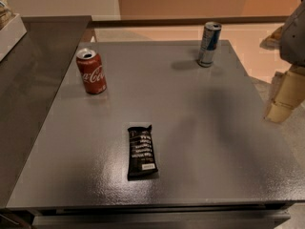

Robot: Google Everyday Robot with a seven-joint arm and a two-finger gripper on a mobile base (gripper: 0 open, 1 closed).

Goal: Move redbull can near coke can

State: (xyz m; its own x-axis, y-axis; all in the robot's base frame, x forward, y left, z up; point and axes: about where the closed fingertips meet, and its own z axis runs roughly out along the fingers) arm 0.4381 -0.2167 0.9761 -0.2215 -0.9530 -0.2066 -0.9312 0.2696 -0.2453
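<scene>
Redbull (209,44) stands far right on the counter (214,128), well apart from coke (91,71) at left; pincer (282,103) hangs past the right edge, whether apart or together I cannot tell.

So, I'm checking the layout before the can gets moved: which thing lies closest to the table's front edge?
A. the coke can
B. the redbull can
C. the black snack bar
C: the black snack bar lies flat toward the front of the table. The coke can and the redbull can stand upright farther back. The gripper hangs beyond the table's right side, apart from all three.
</scene>
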